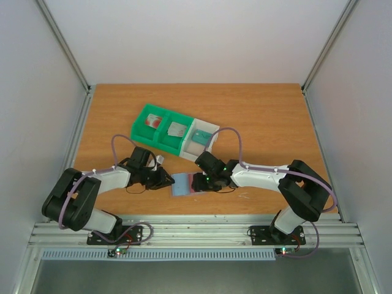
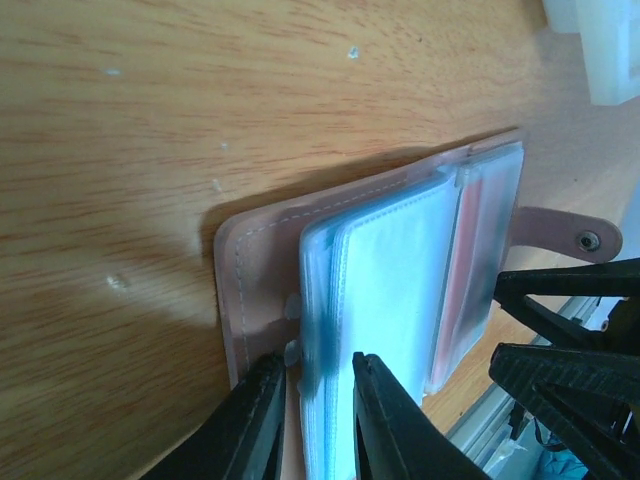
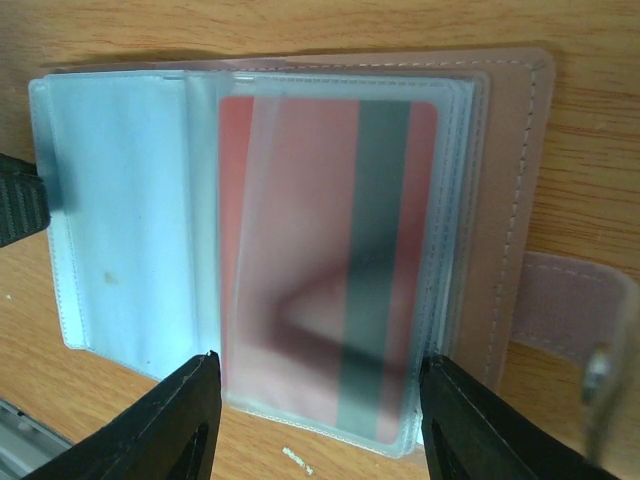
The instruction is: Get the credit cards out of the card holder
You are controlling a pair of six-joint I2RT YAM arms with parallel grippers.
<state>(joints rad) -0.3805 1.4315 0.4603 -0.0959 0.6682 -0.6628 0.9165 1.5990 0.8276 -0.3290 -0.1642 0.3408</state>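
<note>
At lower centre-left of the top view: left gripper [image 1: 164, 179], low over the surface [image 1: 263, 116], just beside the left edge of the card holder [image 1: 182, 184]. Has its jaws narrow around the near edge of the stack of clear sleeves [image 2: 385, 270]; cannot tell whether pressing firmly.

Above centre: green-and-white tray [image 1: 139, 131], just behind both grippers. Holds a white card with a red patch [image 1: 153, 121] in the left compartment and a pale grey card [image 1: 177, 129] in the middle one.

At lower centre: card holder, open and flat, between the two grippers. Shows a pinkish cover underneath and a snap strap [image 3: 570, 305] sticking out at its right side in the right wrist view. Carries a red card with a dark stripe [image 3: 330, 250] inside the top sleeve.

Right of centre: right gripper [image 1: 206, 181], over the holder's right half. Has its jaws wide, one on each side of that sleeve's near end; contact with it unclear.
</note>
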